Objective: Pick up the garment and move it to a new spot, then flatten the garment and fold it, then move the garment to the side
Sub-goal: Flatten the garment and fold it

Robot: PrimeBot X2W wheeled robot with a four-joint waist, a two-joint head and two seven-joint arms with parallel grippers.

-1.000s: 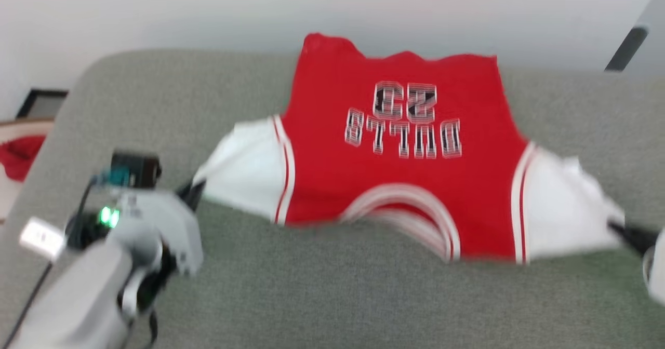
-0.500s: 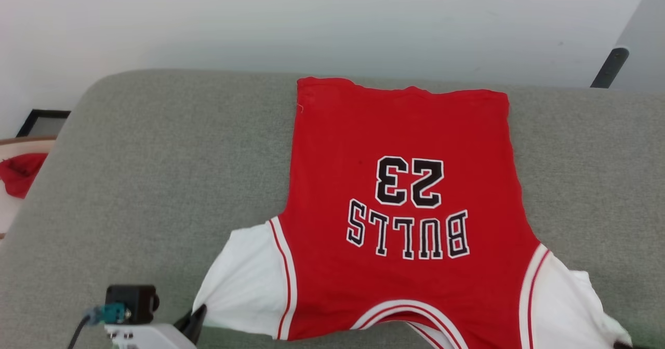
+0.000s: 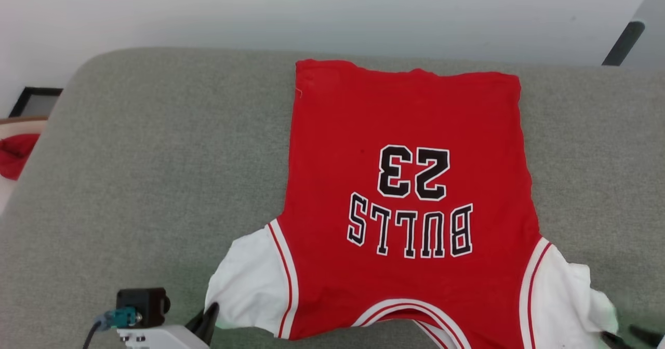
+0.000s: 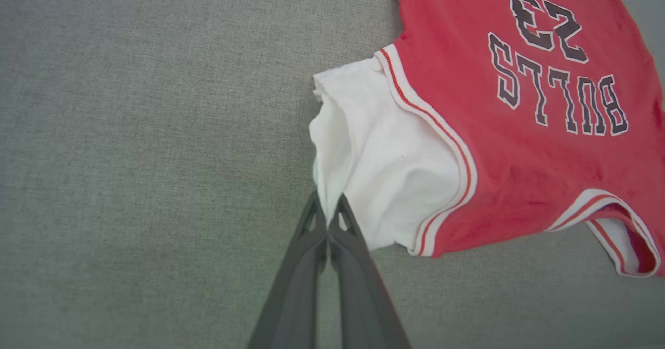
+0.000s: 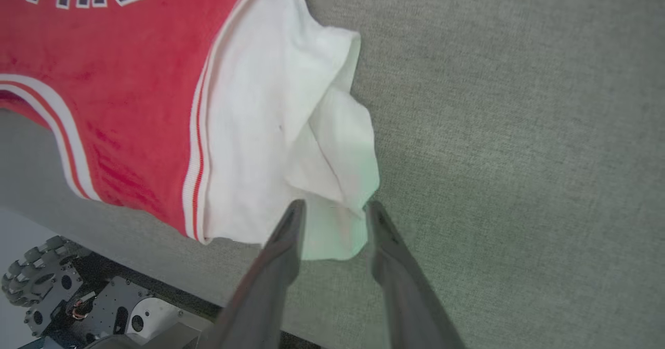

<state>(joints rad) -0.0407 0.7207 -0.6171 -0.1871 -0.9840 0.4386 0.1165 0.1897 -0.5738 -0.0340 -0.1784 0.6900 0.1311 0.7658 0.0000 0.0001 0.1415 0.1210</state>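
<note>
Where the left gripper (image 4: 327,210) meets the cloth, its two dark fingers (image 4: 304,271) are pressed together on the outer edge of a white sleeve, with the fabric pinched between their tips. The right gripper (image 5: 335,209) has its fingers (image 5: 275,271) standing apart, one tip on each side of the crumpled end of the other white sleeve. That cloth lies between them but is not squeezed.

Between the two arms, the garment (image 3: 405,131) is spread front-up on a grey upholstered surface (image 3: 156,157). Its red body is fairly smooth, with the hem toward the far edge and the striped neckline toward the robot, so "BULLS 23" reads upside down in the head view. Both sleeves are bunched rather than flat. The garment sits on the right half of the surface, close to its near edge.

Off the surface's left side lies a red cloth (image 3: 13,154), with a dark frame (image 3: 34,101) just beyond it against the pale wall (image 3: 311,11). A wheel of the robot's base (image 5: 31,281) shows below the near edge in the right wrist view.
</note>
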